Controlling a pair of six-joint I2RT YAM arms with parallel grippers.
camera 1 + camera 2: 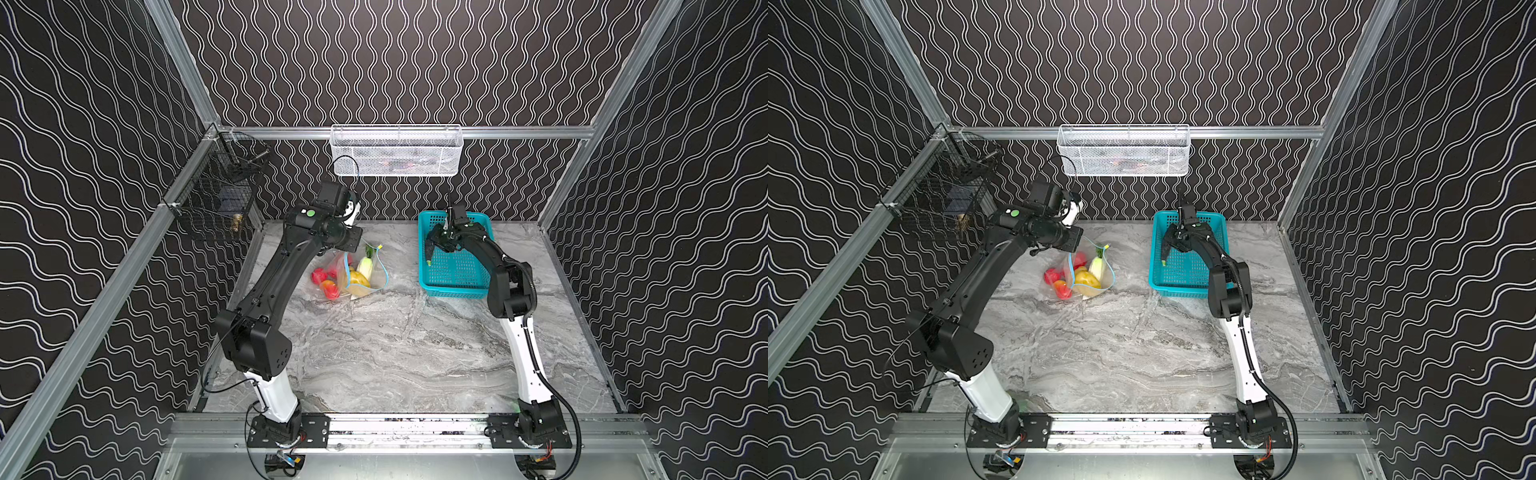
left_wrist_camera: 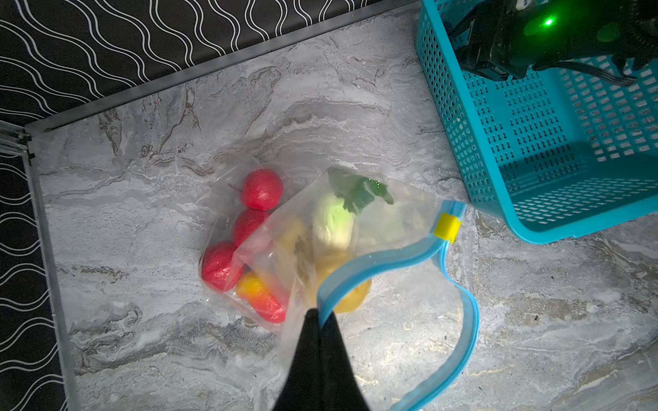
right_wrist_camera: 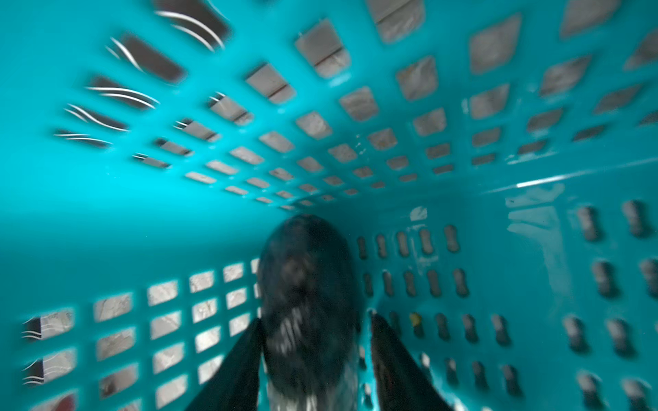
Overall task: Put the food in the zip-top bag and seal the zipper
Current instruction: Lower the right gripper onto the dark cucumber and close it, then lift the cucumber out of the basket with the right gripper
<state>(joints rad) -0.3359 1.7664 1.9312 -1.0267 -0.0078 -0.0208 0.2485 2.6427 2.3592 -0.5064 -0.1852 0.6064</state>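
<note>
The zip-top bag lies just ahead of my left pincer, which is clamped tight on its blue zipper. The tomatoes and radish sit inside the bag, beyond the tips. The dark cucumber lies between the fingers of my right pincer, down in the teal basket. I cannot tell whether they grip it.

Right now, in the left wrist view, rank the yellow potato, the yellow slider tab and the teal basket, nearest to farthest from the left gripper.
1. Yellow potato: inside the bag, right beside the left gripper.
2. Yellow slider tab: at the far end of the zipper.
3. Teal basket: outside the bag, farthest off.
</note>
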